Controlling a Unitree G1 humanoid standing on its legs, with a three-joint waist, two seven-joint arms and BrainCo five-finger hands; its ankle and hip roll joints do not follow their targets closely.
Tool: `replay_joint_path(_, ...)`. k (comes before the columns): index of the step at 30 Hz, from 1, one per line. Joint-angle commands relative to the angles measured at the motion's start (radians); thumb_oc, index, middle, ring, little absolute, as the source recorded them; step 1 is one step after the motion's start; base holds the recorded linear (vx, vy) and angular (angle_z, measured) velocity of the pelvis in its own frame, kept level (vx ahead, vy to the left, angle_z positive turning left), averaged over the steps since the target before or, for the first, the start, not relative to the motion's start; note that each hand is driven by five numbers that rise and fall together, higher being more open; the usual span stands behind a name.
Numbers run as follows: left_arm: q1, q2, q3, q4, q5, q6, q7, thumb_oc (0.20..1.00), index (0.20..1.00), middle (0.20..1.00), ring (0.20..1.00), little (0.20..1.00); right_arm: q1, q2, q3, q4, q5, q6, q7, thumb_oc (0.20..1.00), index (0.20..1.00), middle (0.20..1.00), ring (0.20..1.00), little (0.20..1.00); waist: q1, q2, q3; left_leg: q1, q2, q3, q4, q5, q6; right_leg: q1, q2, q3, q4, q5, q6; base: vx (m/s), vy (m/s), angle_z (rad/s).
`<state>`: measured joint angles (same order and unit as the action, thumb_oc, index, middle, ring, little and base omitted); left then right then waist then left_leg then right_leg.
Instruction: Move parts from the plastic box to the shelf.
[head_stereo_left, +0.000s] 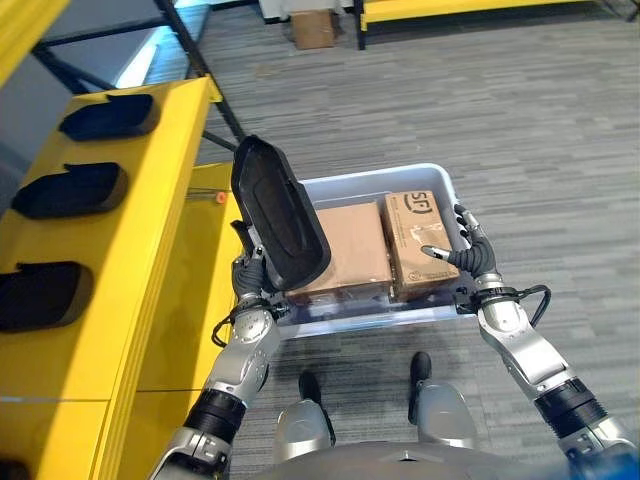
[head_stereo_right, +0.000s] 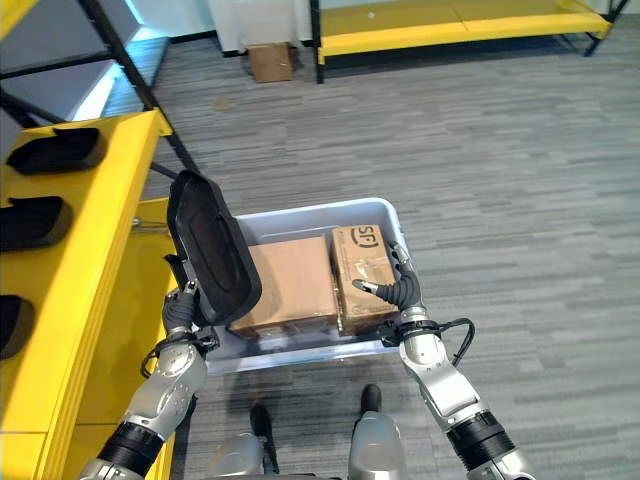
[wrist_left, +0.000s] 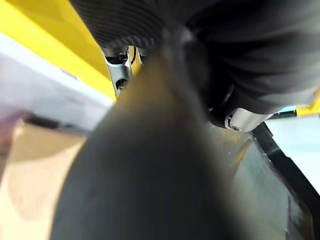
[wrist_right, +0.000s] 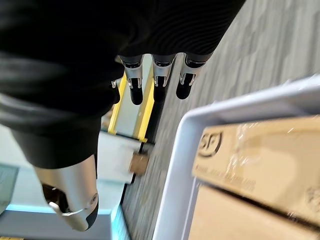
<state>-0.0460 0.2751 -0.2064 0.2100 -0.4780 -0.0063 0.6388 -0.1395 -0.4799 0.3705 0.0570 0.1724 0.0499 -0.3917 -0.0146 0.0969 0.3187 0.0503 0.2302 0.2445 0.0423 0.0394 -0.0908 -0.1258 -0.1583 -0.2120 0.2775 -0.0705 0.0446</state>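
Observation:
A long black moulded part (head_stereo_left: 280, 215) stands upright over the left end of the pale plastic box (head_stereo_left: 440, 182). My left hand (head_stereo_left: 250, 288) is curled round its lower end, and the part looms close and dark (wrist_left: 150, 175) in the left wrist view. Two brown cardboard boxes (head_stereo_left: 345, 250) (head_stereo_left: 420, 238) lie inside the plastic box. My right hand (head_stereo_left: 475, 256) rests at the box's right wall with straight fingers (wrist_right: 157, 80) and its thumb over the printed carton. The yellow shelf (head_stereo_left: 175, 170) stands at left, with three black parts (head_stereo_left: 70, 188) lying in it.
Black diagonal shelf struts (head_stereo_left: 200, 70) rise behind the yellow shelf. A small cardboard box (head_stereo_left: 313, 28) sits on the grey carpet far back, beside a low yellow rack (head_stereo_right: 450, 25). Open carpet lies to the right of the plastic box.

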Motion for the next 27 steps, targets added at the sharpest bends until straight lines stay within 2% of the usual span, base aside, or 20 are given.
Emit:
replay_joint_path(1, -0.04, 0.077, 0.061, -0.094, 0.099, -0.07, 0.009, 0.2, 0.2, 0.2, 0.2, 0.2, 0.003, 0.021, 0.003, -0.069, -0.026, -0.03, 0.014, 1.0, 1.0, 1.0, 1.0, 1.0, 0.019, -0.044, -0.008, -0.1, 0.055, -0.092, 0.061, 0.099, -0.039, 0.13, -0.009, -0.073, -0.038, -0.076, -0.009, -0.06, -0.095, 0.19)
replay_joint_path(3, -0.007, 0.079, 0.081, -0.117, 0.106, -0.077, 0.004, 0.2, 0.2, 0.2, 0.2, 0.2, -0.001, 0.02, 0.014, -0.076, -0.032, -0.024, 0.028, 1.0, 1.0, 1.0, 1.0, 1.0, 0.033, -0.032, -0.006, -0.108, 0.081, -0.114, 0.047, 0.153, -0.05, 0.121, -0.013, -0.09, -0.013, -0.092, -0.013, -0.06, -0.031, 0.11)
replay_joint_path(5, 0.012, 0.079, 0.089, -0.126, 0.105, -0.088, 0.001, 0.2, 0.2, 0.2, 0.2, 0.2, 0.001, 0.017, 0.024, -0.083, -0.039, -0.021, 0.035, 1.0, 1.0, 1.0, 1.0, 1.0, 0.035, -0.021, -0.008, -0.117, 0.109, -0.089, 0.034, 0.195, -0.06, 0.118, -0.018, -0.117, 0.006, -0.105, -0.017, -0.05, -0.01, 0.21)
replay_joint_path(6, 0.018, 0.079, 0.094, -0.124, 0.106, -0.096, -0.01, 0.2, 0.2, 0.2, 0.2, 0.2, 0.005, 0.016, 0.026, -0.091, -0.047, -0.025, 0.039, 1.0, 1.0, 1.0, 1.0, 1.0, 0.026, -0.022, -0.013, -0.113, 0.132, -0.031, 0.026, 0.206, -0.079, 0.13, -0.029, -0.146, 0.01, -0.125, -0.012, -0.06, -0.058, 0.32)
replay_joint_path(8, 0.012, 0.088, 0.091, -0.11, 0.096, -0.095, -0.041, 0.2, 0.2, 0.2, 0.2, 0.2, 0.015, 0.013, 0.034, -0.113, -0.041, -0.022, 0.011, 1.0, 1.0, 1.0, 1.0, 1.0, 0.001, -0.028, -0.015, -0.108, 0.167, 0.099, 0.059, 0.222, -0.099, 0.148, -0.045, -0.221, 0.001, -0.125, -0.01, -0.16, -0.111, 0.65)
replay_joint_path(9, 0.005, 0.09, 0.089, -0.105, 0.098, -0.092, -0.048, 0.2, 0.2, 0.2, 0.2, 0.2, 0.018, 0.01, 0.035, -0.117, -0.031, -0.018, 0.001, 1.0, 1.0, 1.0, 1.0, 1.0, -0.004, -0.028, -0.016, -0.113, 0.175, 0.127, 0.086, 0.215, -0.099, 0.15, -0.046, -0.236, -0.002, -0.124, -0.013, -0.23, -0.136, 1.02)
replay_joint_path(11, -0.017, 0.099, 0.078, -0.083, 0.112, -0.097, -0.064, 0.2, 0.2, 0.2, 0.2, 0.2, 0.024, 0.005, 0.031, -0.117, -0.008, -0.014, -0.014, 1.0, 1.0, 1.0, 1.0, 1.0, -0.026, -0.041, -0.022, -0.104, 0.19, 0.224, 0.189, 0.139, -0.077, 0.148, -0.055, -0.278, -0.006, -0.118, -0.02, -0.28, -0.143, 1.22)
replay_joint_path(12, -0.027, 0.109, 0.069, -0.087, 0.135, -0.093, -0.068, 0.2, 0.2, 0.2, 0.2, 0.2, 0.028, 0.002, 0.019, -0.105, 0.003, -0.016, -0.009, 1.0, 1.0, 1.0, 1.0, 1.0, -0.027, -0.055, -0.029, -0.1, 0.175, 0.25, 0.295, 0.09, -0.065, 0.152, -0.055, -0.292, -0.033, -0.105, -0.023, -0.27, -0.103, 1.2)
replay_joint_path(14, -0.036, 0.117, 0.06, -0.097, 0.159, -0.098, -0.078, 0.2, 0.2, 0.2, 0.2, 0.2, 0.026, 0.001, 0.009, -0.094, 0.008, -0.03, -0.018, 1.0, 1.0, 1.0, 1.0, 1.0, -0.02, -0.06, -0.034, -0.107, 0.162, 0.253, 0.39, 0.066, -0.065, 0.162, -0.046, -0.3, -0.061, -0.097, -0.025, -0.23, 0.043, 0.91)
replay_joint_path(15, -0.046, 0.128, 0.05, -0.116, 0.207, -0.101, -0.087, 0.2, 0.2, 0.2, 0.2, 0.2, 0.03, 0.004, -0.013, -0.097, 0.019, -0.038, -0.037, 1.0, 1.0, 1.0, 1.0, 1.0, -0.013, -0.056, -0.043, -0.097, 0.121, 0.252, 0.365, 0.021, -0.044, 0.161, -0.049, -0.308, -0.072, -0.076, -0.011, -0.19, 0.232, 0.62)
replay_joint_path(16, -0.048, 0.136, 0.047, -0.129, 0.224, -0.096, -0.088, 0.2, 0.2, 0.2, 0.2, 0.2, 0.033, 0.009, -0.02, -0.097, 0.025, -0.038, -0.044, 1.0, 1.0, 1.0, 1.0, 1.0, -0.009, -0.054, -0.047, -0.087, 0.097, 0.256, 0.326, 0.001, -0.03, 0.162, -0.058, -0.316, -0.077, -0.06, 0.0, -0.13, 0.236, 0.65)
replay_joint_path(17, -0.047, 0.137, 0.046, -0.131, 0.226, -0.095, -0.088, 0.2, 0.2, 0.2, 0.2, 0.2, 0.034, 0.01, -0.021, -0.097, 0.025, -0.038, -0.045, 1.0, 1.0, 1.0, 1.0, 1.0, -0.009, -0.055, -0.047, -0.084, 0.092, 0.257, 0.32, 0.0, -0.027, 0.164, -0.06, -0.317, -0.078, -0.057, 0.002, -0.05, 0.22, 0.63)
replay_joint_path(19, -0.054, 0.144, 0.041, -0.146, 0.266, -0.079, -0.087, 0.2, 0.2, 0.2, 0.2, 0.2, 0.034, 0.036, -0.018, -0.092, 0.033, -0.034, -0.057, 1.0, 1.0, 1.0, 1.0, 1.0, 0.003, -0.052, -0.068, -0.023, 0.013, 0.262, 0.202, -0.084, 0.019, 0.164, -0.084, -0.335, -0.09, -0.012, 0.037, -0.08, 0.338, 0.73)
replay_joint_path(22, -0.064, 0.158, 0.038, -0.175, 0.3, -0.058, -0.09, 0.2, 0.2, 0.2, 0.2, 0.2, 0.032, 0.065, -0.002, -0.101, 0.021, -0.047, -0.036, 1.0, 1.0, 1.0, 1.0, 1.0, 0.03, -0.049, -0.087, 0.006, -0.055, 0.23, 0.111, -0.102, 0.039, 0.168, -0.102, -0.342, -0.12, 0.032, 0.073, -0.07, 0.32, 0.55)
replay_joint_path(27, -0.036, 0.168, 0.06, -0.223, 0.35, -0.045, -0.102, 0.2, 0.2, 0.2, 0.2, 0.2, 0.018, 0.095, 0.035, -0.13, 0.022, -0.051, -0.002, 1.0, 1.0, 1.0, 1.0, 1.0, 0.085, -0.057, -0.096, 0.015, -0.119, 0.189, 0.064, -0.108, 0.059, 0.188, -0.13, -0.37, -0.17, 0.096, 0.105, -0.07, 0.252, 0.76)
